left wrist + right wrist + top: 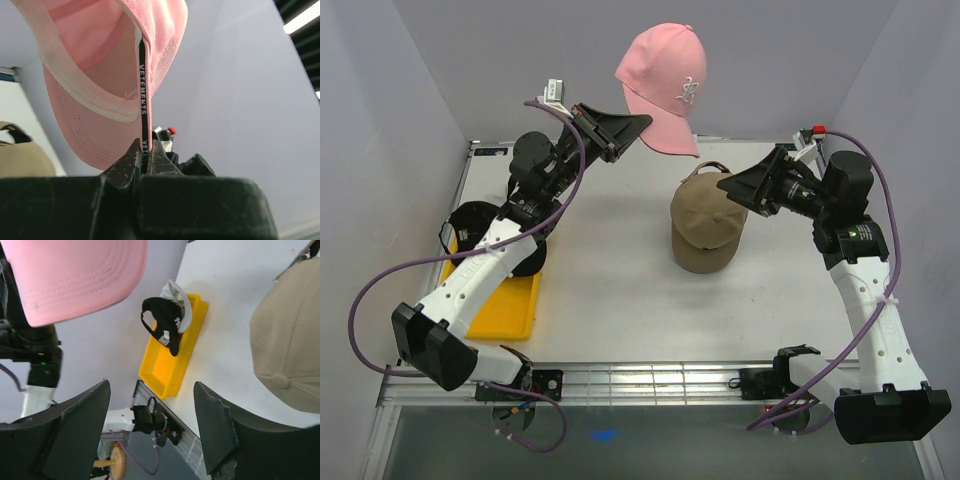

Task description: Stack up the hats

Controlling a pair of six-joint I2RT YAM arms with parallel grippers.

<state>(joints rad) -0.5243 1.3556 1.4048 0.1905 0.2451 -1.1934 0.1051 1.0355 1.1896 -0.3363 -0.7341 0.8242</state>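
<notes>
Looks like early days. Got the pink cap (pixel 662 88) pinched tight by its back edge in the left pincer (pixel 144 156), hanging high over the far side of the worktop (pixel 620 290). Still need to land it on the tan cap (pixel 705 225) right of centre, just beside the right pincer (pixel 152 405), gaping with nothing in it. Then fetch the black cap (pixel 162 325) and white cap (pixel 177 290) from the yellow tray (pixel 515 305) on the left. Plenty of bare room mid-worktop, but tight against the walls (pixel 390 120) left, right and far.
</notes>
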